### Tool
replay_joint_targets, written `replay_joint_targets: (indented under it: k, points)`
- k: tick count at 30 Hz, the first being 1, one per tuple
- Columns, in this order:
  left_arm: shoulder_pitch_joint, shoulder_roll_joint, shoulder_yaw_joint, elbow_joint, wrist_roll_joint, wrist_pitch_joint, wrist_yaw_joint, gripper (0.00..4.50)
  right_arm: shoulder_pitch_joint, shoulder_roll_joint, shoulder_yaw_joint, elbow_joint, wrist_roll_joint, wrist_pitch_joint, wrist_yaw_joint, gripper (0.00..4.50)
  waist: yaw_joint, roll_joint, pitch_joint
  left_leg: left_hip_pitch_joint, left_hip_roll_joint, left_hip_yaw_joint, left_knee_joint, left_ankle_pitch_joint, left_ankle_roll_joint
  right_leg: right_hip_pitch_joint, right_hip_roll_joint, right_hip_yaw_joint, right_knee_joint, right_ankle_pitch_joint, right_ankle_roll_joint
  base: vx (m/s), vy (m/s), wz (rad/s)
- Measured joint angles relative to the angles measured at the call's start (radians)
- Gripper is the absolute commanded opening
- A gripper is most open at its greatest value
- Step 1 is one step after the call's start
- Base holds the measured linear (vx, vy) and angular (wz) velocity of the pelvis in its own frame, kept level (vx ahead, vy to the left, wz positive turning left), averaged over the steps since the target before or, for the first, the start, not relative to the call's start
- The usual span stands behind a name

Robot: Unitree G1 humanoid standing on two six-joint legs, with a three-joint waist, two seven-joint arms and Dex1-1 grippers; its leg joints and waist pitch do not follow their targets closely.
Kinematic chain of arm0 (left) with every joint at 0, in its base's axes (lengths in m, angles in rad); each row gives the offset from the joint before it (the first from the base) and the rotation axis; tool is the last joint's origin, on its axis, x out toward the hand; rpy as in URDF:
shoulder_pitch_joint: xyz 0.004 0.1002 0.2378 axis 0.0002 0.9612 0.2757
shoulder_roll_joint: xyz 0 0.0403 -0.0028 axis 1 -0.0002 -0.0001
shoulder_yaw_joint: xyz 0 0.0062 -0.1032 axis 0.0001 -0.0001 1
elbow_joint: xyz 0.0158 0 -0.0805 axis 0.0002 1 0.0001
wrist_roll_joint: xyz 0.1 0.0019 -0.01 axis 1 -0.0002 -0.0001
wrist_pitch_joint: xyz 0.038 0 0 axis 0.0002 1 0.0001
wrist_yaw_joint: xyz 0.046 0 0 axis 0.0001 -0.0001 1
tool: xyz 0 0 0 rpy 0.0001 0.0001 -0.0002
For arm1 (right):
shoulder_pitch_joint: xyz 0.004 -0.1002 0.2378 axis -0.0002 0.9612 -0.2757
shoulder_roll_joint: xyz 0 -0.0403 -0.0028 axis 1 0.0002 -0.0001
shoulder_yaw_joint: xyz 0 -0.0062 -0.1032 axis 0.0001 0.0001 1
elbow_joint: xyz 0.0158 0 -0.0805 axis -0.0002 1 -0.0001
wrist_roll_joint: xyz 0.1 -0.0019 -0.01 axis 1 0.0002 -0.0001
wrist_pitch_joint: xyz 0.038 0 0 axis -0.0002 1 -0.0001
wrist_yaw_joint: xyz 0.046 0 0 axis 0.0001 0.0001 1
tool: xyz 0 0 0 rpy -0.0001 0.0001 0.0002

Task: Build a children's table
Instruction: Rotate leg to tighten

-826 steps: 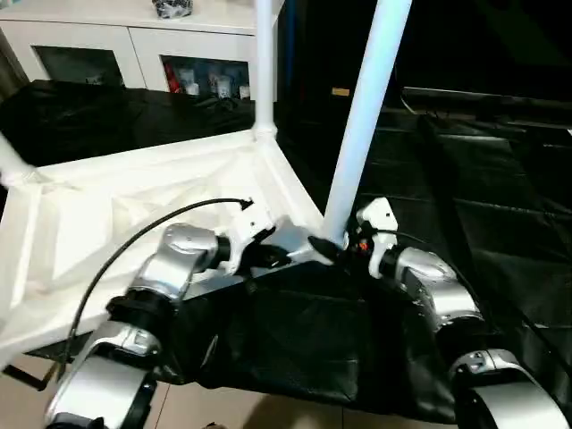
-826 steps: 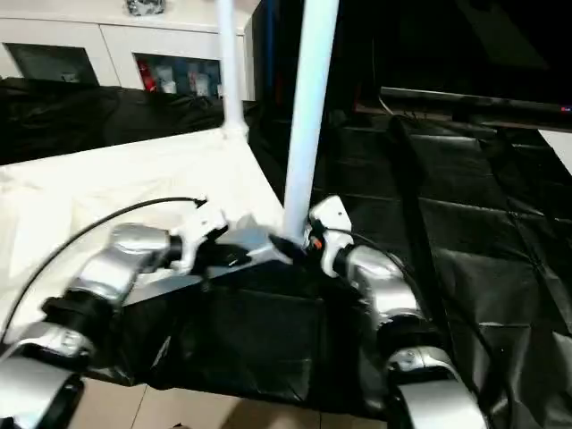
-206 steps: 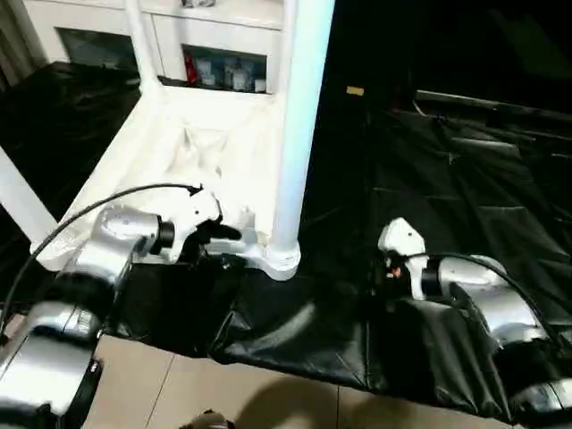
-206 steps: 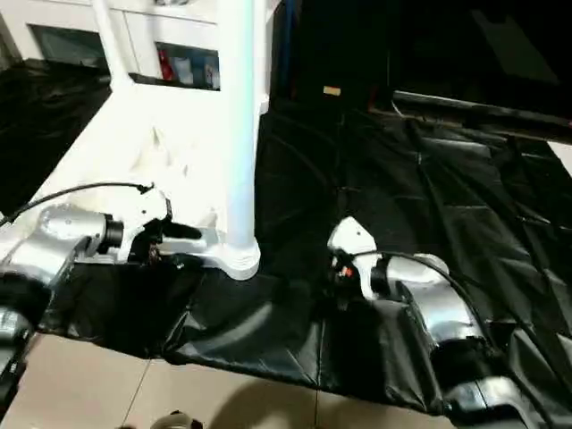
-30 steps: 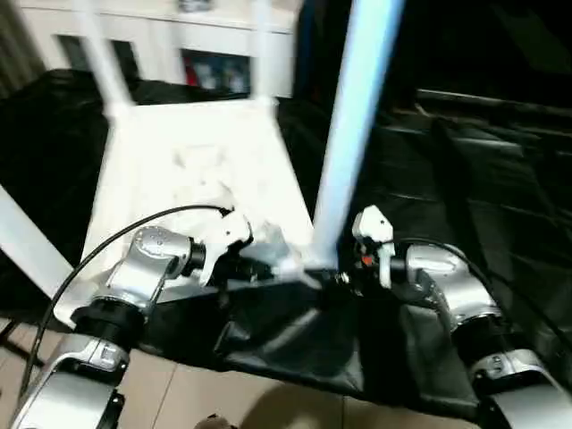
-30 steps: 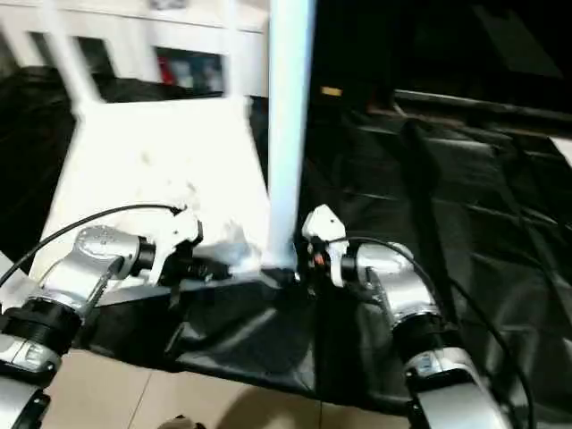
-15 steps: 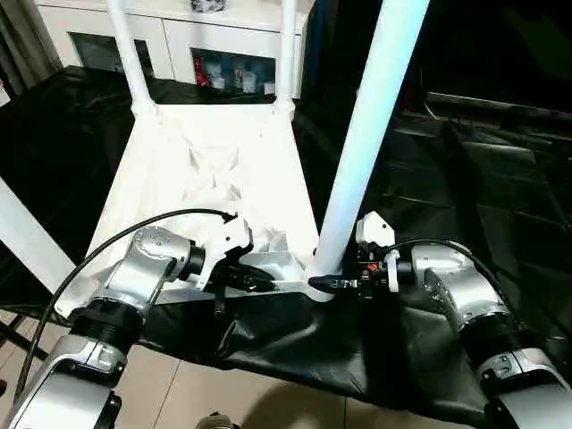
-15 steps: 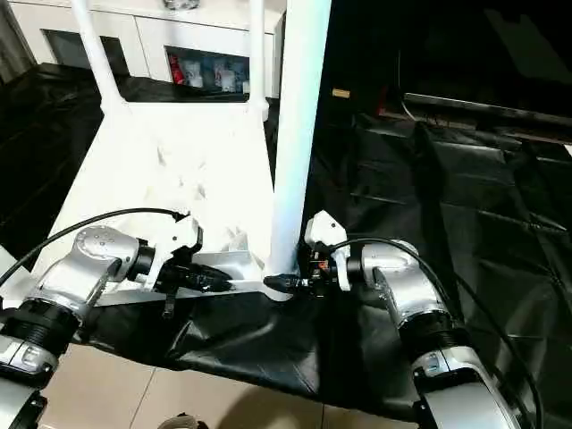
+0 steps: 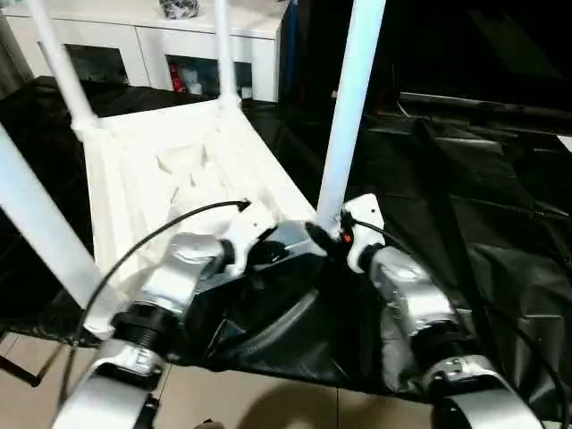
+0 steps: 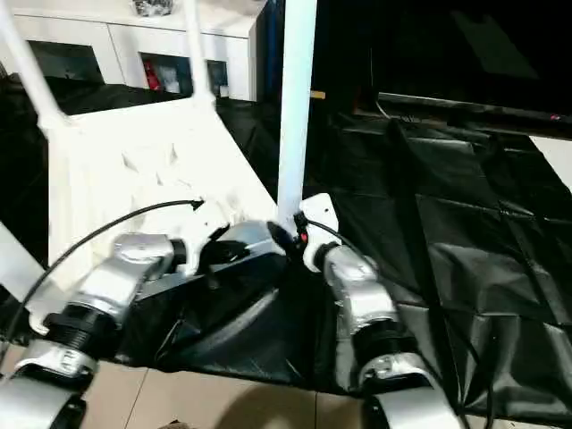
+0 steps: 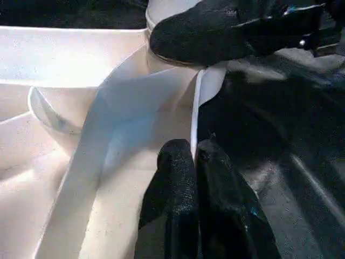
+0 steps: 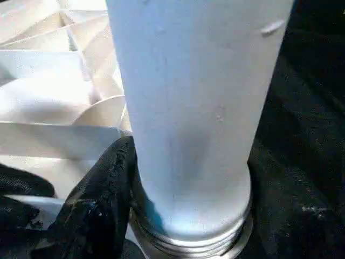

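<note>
**A:** Where is the right gripper (image 9: 320, 238)?

**B:** At the foot of the near leg (image 9: 347, 116). Its fingers are spread around the base of the tube: one black finger (image 12: 99, 202) lies against the side, just above the threaded collar. I can't tell whether they bear on it firmly.

**A:** And the left gripper (image 11: 194, 156)?

**B:** Pressed together on the thin white rim of the tabletop (image 9: 170, 165), pinching it close beside that same corner socket.

**A:** Which way does the leg run from the right gripper?

**B:** Straight up. Its long axis stands upright out of the corner, so any turning goes around that vertical line. The tabletop lies ribbed side up on the black sheet (image 9: 483, 223), stretching away from both grippers toward the white cabinet (image 9: 143, 45).

**A:** Nearer arm?

**B:** The right; it already surrounds the leg.
</note>
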Motion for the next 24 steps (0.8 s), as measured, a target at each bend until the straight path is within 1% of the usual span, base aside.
replay_joint_targets:
  k: [2,4,5,7,10,13,15,19,20,21,24]
  points:
    - [0.005,0.000,-0.004,-0.012,0.004,-0.001,0.000,0.00,0.000,0.000,0.000,0.000,-0.001,-0.005,0.000,3.38,0.000,0.000,0.000,0.000,0.000,0.000,-0.001,0.000,0.000,0.000,0.000,0.000,0.000,0.000,-0.001,0.000,0.000,0.00]
    - [0.013,0.007,-0.005,-0.028,0.005,-0.002,-0.003,0.00,0.001,-0.001,0.000,-0.005,0.001,-0.006,0.017,3.40,-0.001,0.000,0.000,-0.002,0.000,0.000,-0.002,0.000,0.000,-0.002,0.000,0.000,0.000,0.002,-0.004,0.000,0.000,0.00]
    - [0.015,0.015,-0.006,-0.034,0.001,-0.005,-0.016,0.00,0.002,-0.010,0.001,-0.008,0.001,-0.009,0.048,3.61,-0.003,0.000,0.000,-0.003,0.000,0.000,-0.003,0.000,0.000,-0.003,0.000,0.000,0.000,0.002,-0.004,0.000,0.000,0.00]
    - [0.019,0.021,-0.006,-0.043,-0.003,-0.005,-0.031,0.00,0.002,-0.026,0.002,-0.010,0.001,-0.012,0.091,3.82,-0.003,0.000,0.000,-0.004,0.000,0.000,-0.004,0.000,0.000,-0.004,0.000,0.000,-0.001,0.002,-0.004,0.000,0.000,0.00]
    - [0.032,0.053,-0.008,-0.063,-0.017,-0.014,-0.090,0.00,0.003,-0.077,0.050,-0.010,0.000,-0.040,0.205,3.82,-0.004,0.000,0.000,-0.005,0.000,0.001,-0.006,0.000,0.000,-0.006,0.001,-0.001,-0.001,0.002,-0.004,0.000,0.000,0.00]
    - [0.048,0.087,-0.008,-0.081,-0.035,-0.023,-0.165,0.00,0.005,-0.114,0.077,-0.012,0.002,-0.055,0.316,3.82,-0.002,0.000,0.001,-0.006,0.001,0.000,-0.006,0.000,0.000,-0.006,0.001,-0.003,-0.001,0.001,-0.005,0.000,0.000,0.00]
    - [0.053,0.098,-0.013,-0.089,-0.043,-0.023,-0.207,0.00,0.006,-0.129,0.086,-0.014,0.003,-0.060,0.376,3.82,0.002,0.000,0.001,-0.007,0.001,0.000,-0.005,0.000,0.000,-0.006,0.001,-0.003,-0.001,0.001,-0.005,0.000,0.000,0.00]
    - [0.057,0.137,-0.029,-0.096,-0.072,-0.037,-0.294,0.00,0.006,-0.177,0.126,-0.038,0.013,-0.064,0.527,3.82,0.013,-0.002,0.002,-0.008,0.001,0.000,-0.002,0.000,0.000,-0.006,0.000,-0.003,-0.001,0.001,-0.005,0.000,0.000,0.00]
    - [0.058,0.147,-0.035,-0.096,-0.080,-0.042,-0.317,0.00,0.005,-0.190,0.131,-0.041,0.020,-0.062,0.577,3.66,0.017,-0.002,0.002,-0.009,0.001,0.000,-0.002,0.000,0.000,-0.006,0.000,-0.003,-0.001,0.001,-0.005,0.000,0.000,0.00]
    - [0.058,0.157,-0.038,-0.096,-0.086,-0.045,-0.338,0.00,0.005,-0.199,0.136,-0.045,0.023,-0.060,0.618,3.66,0.020,-0.003,0.002,-0.009,0.001,0.000,-0.001,0.000,0.000,-0.006,0.000,-0.003,0.000,0.001,-0.005,0.000,0.000,0.00]
    - [0.059,0.176,-0.044,-0.096,-0.098,-0.047,-0.383,0.00,0.002,-0.217,0.148,-0.050,0.038,-0.049,0.690,3.39,0.025,-0.004,0.003,-0.010,0.002,0.000,0.000,0.000,0.000,-0.006,0.000,-0.006,0.000,0.001,-0.005,0.000,0.000,0.00]
